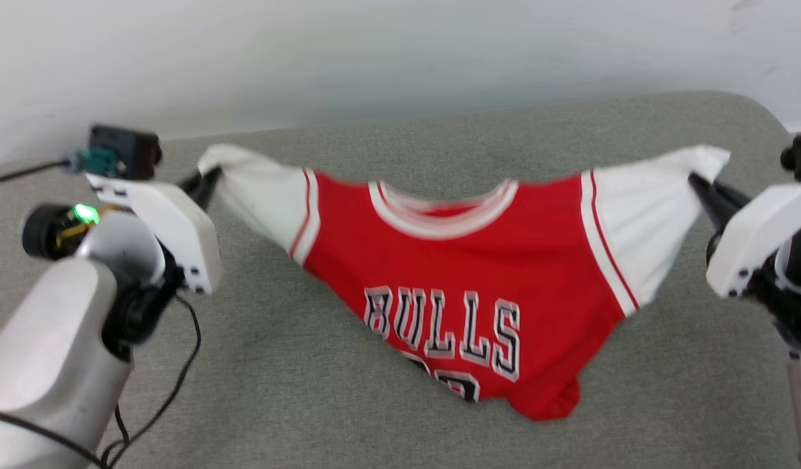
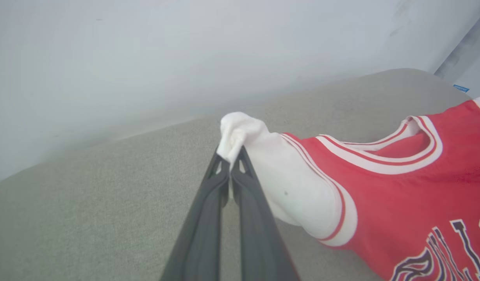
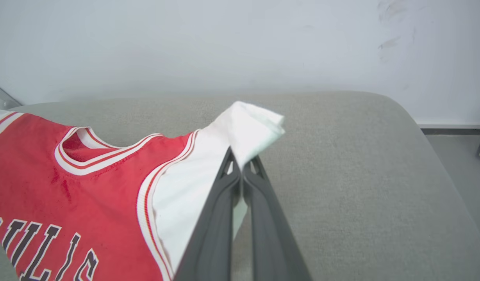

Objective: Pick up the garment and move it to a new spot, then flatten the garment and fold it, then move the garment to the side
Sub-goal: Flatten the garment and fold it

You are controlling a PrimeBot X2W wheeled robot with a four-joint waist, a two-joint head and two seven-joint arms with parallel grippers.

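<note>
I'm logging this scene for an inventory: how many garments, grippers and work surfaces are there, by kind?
garment: 1
grippers: 2, left gripper and right gripper, both shut on the garment
grey surface: 1
Total: 4

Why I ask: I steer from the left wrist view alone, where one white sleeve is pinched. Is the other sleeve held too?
Observer: Yes, the right end effector is shut on the other white sleeve.
Operator: Does the jersey hang free?
Observer: In the head view the jersey is strung between the left end effector and the right one, sagging in the middle. Whether its lowest corner touches the grey surface I cannot tell.
Operator: Anything near my arm?
Observer: A black cable dangles beside the left arm.
</note>
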